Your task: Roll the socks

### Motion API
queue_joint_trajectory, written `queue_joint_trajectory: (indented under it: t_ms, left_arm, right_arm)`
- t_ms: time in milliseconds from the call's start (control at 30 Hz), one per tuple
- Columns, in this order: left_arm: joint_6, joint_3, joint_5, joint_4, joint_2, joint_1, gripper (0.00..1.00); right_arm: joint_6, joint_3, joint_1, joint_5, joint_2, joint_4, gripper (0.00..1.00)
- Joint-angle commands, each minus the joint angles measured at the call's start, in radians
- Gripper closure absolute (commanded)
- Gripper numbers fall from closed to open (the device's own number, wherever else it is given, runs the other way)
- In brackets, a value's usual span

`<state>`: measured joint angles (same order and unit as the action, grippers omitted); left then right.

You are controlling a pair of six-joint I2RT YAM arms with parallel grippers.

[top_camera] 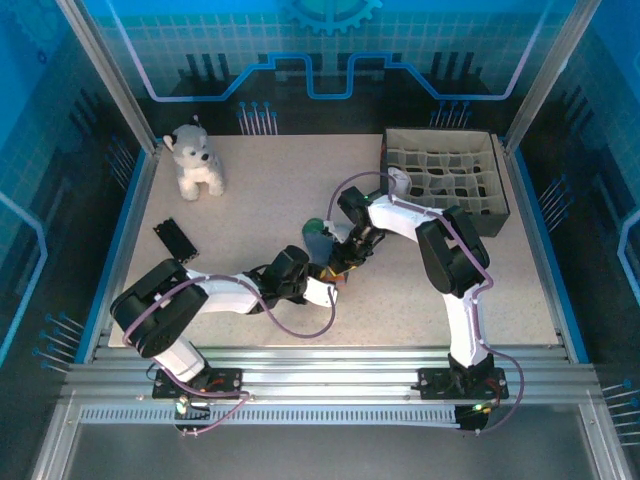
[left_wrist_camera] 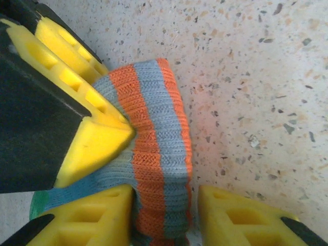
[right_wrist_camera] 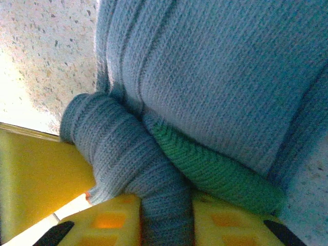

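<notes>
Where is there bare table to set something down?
Far middle, between the plush dog and the divided box; near right, between the right arm and the table edge. Crowded at centre, where left arm and right arm meet over the sock.

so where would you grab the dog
Probably by the head of the dog, coming from straight above with the jaws closing on its cheeks. It sits upright, so the head is its top part, rounded and free on both sides.

Sock is showing as ribbed knit cloth, soft and matt. Left gripper fingers are looking like moulded yellow plastic with a dull finish. Tabletop is reading as speckled, stone-like, smooth and matt. Plush dog is looking fuzzy.
</notes>
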<state>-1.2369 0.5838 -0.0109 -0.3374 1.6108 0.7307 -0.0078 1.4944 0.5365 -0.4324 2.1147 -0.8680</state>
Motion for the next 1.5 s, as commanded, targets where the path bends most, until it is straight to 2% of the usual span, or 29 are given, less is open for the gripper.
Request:
queue_joint_trajectory:
  t_ms: [0, 100, 200, 433, 600, 767, 933, 1033, 1333, 1467]
  left_arm:
    - [0.0, -0.026, 0.038, 0.133, 0.004, 0.012, 0.71]
    - [0.005, 0.01, 0.042, 0.188, 0.018, 0.014, 0.9]
    - [-0.002, 0.029, 0.045, 0.234, 0.026, 0.015, 1.0]
    - [0.027, 0.064, 0.074, 0.325, 0.041, 0.01, 1.0]
    - [0.106, 0.172, 0.196, 0.517, 0.069, -0.034, 1.0]
    - [0.143, 0.259, 0.285, 0.643, 0.09, -0.082, 1.0]
    - [0.155, 0.357, 0.349, 0.768, 0.126, -0.123, 1.0]
    - [0.159, 0.416, 0.395, 0.843, 0.152, -0.151, 1.0]
    - [0.155, 0.599, 0.474, 1.04, 0.26, -0.207, 1.0]
    - [0.157, 0.683, 0.513, 1.125, 0.31, -0.23, 1.0]
  right_arm:
    - [-0.014, -0.03, -0.019, 0.098, 0.057, -0.053, 0.74]
    - [-0.011, -0.038, -0.021, 0.095, 0.039, -0.042, 0.74]
    - [-0.004, -0.04, -0.028, 0.069, 0.023, -0.037, 0.73]
    - [0.022, -0.065, -0.057, -0.005, -0.017, -0.002, 0.62]
    - [0.067, -0.144, -0.089, -0.054, -0.135, 0.11, 0.55]
    - [0.08, -0.23, -0.109, -0.039, -0.266, 0.212, 0.55]
    - [0.084, -0.301, -0.119, -0.023, -0.334, 0.28, 0.55]
    - [0.061, -0.39, -0.117, -0.012, -0.413, 0.389, 0.56]
    - [-0.014, -0.759, -0.065, 0.044, -0.708, 0.886, 0.55]
    - [-0.142, -0.913, 0.012, 0.068, -0.795, 1.123, 0.54]
